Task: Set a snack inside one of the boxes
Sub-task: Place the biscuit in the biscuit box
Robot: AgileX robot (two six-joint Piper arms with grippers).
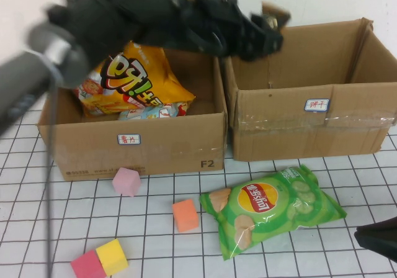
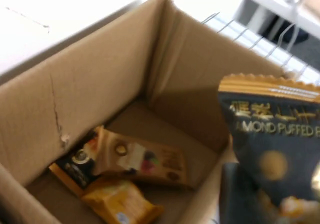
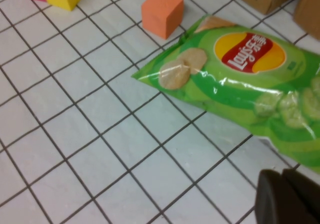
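Two brown cardboard boxes stand side by side, the left box (image 1: 130, 151) and the right box (image 1: 298, 129), each with a small white label. My left gripper (image 1: 268, 33) hangs over the right box's back left corner, opening to let go of a dark blue puffed-snack bag (image 2: 272, 134). Below it, the box's inside (image 2: 100, 104) holds a few small brown and yellow snack packs (image 2: 140, 161). A green chips bag (image 1: 273, 206) (image 3: 245, 79) lies flat on the table in front of the right box. My right gripper (image 1: 375, 241) (image 3: 287, 196) hangs shut near the table's front right, close to that bag.
The left box holds a big yellow snack bag (image 1: 133, 79) and another pack under it. Foam cubes lie on the gridded table: pink (image 1: 126, 182), orange (image 1: 185, 215) (image 3: 161, 12), yellow (image 1: 111, 256) and magenta (image 1: 87, 265).
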